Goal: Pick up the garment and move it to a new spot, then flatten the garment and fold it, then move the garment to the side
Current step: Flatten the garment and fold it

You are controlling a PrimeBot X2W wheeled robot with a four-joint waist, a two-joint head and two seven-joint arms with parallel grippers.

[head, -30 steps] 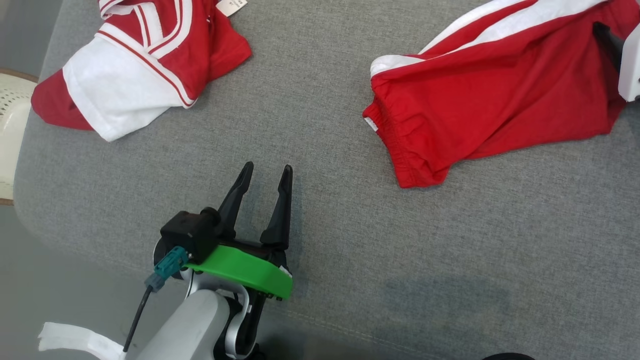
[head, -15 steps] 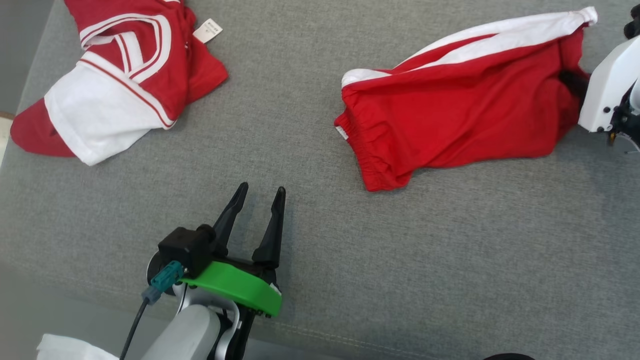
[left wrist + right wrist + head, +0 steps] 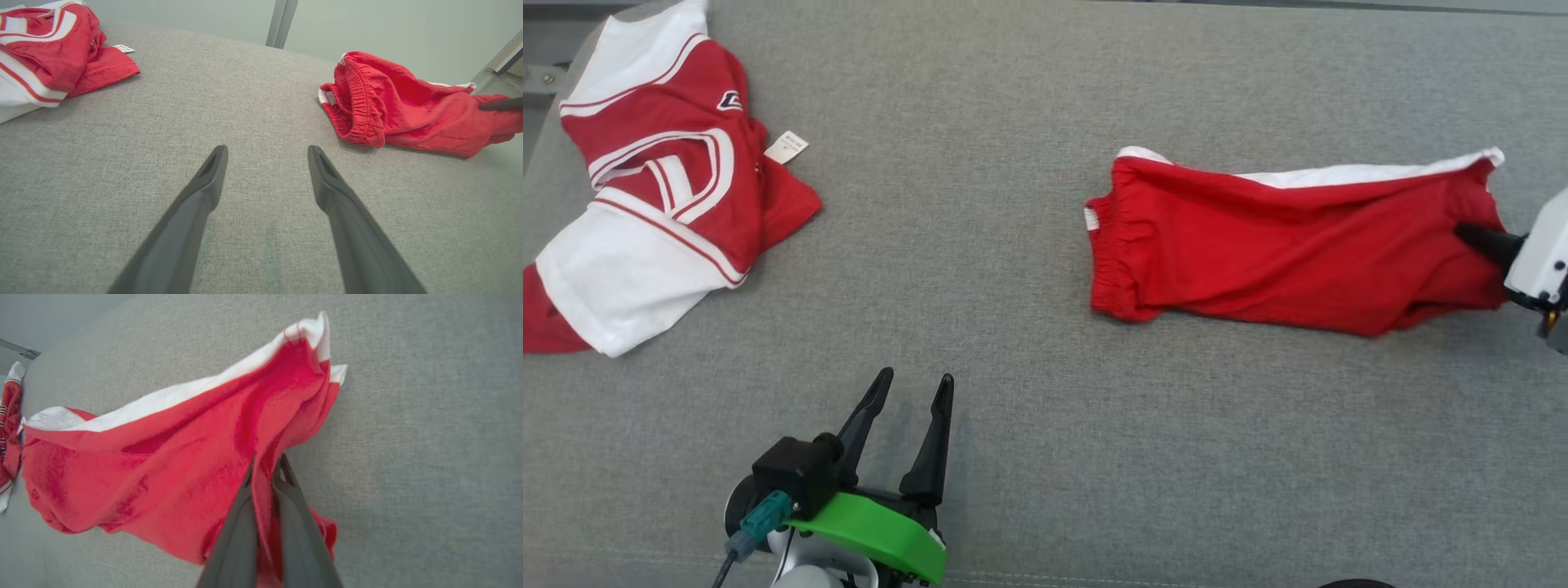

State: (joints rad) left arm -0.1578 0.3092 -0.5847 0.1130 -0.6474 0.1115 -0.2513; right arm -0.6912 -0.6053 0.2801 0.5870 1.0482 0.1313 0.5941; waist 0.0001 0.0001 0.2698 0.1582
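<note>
The garment [image 3: 1282, 245] is a pair of red shorts with a white side stripe, stretched out on the grey surface at the right. Its elastic waistband [image 3: 359, 106] points left. My right gripper [image 3: 1470, 234] is shut on the leg end of the garment, with red cloth pinched between its fingers [image 3: 265, 469]. My left gripper [image 3: 912, 380] stands open over bare grey fabric at the lower left, well apart from the shorts [image 3: 171, 457]. Nothing lies between its fingers [image 3: 212, 171].
A red and white shirt [image 3: 662, 220] with a white tag lies crumpled at the far left [image 3: 45, 53]. The grey upholstered surface [image 3: 1029, 425] stretches between the two garments. Metal frame legs [image 3: 282, 20] stand beyond its far edge.
My right gripper has shut on the shorts' leg end and dragged them straighter, with less white stripe showing. The head camera has tilted, so the whole scene sits lower.
</note>
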